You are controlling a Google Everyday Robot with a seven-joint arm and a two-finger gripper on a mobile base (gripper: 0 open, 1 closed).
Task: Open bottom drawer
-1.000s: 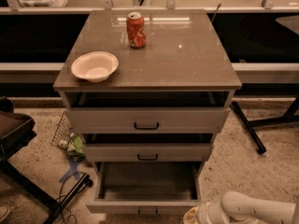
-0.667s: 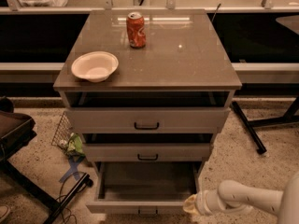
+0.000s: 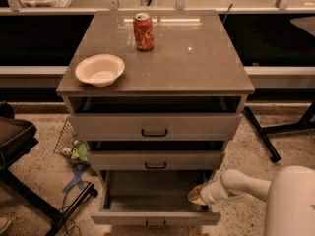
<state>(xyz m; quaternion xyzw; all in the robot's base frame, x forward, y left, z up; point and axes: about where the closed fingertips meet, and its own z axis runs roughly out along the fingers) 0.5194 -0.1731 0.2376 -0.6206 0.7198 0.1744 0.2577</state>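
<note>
The bottom drawer [image 3: 155, 217] of the grey-beige cabinet is pulled far out, its grey inside showing and its small black handle [image 3: 156, 224] at the frame's lower edge. The two drawers above it, middle [image 3: 155, 160] and top [image 3: 155, 126], stand slightly out. My white arm reaches in from the lower right. My gripper [image 3: 196, 195] is over the right side of the open bottom drawer, apart from its handle.
On the cabinet top stand a red soda can [image 3: 143, 31] and a white bowl [image 3: 100, 70]. A wire basket with litter [image 3: 71, 146] lies on the floor to the left, by a black chair [image 3: 15, 146]. Black table legs [image 3: 261, 134] stand to the right.
My arm has moved forward, from in front of the drawer at the lower right to over the right side of the open bottom drawer. The drawer has not visibly moved.
</note>
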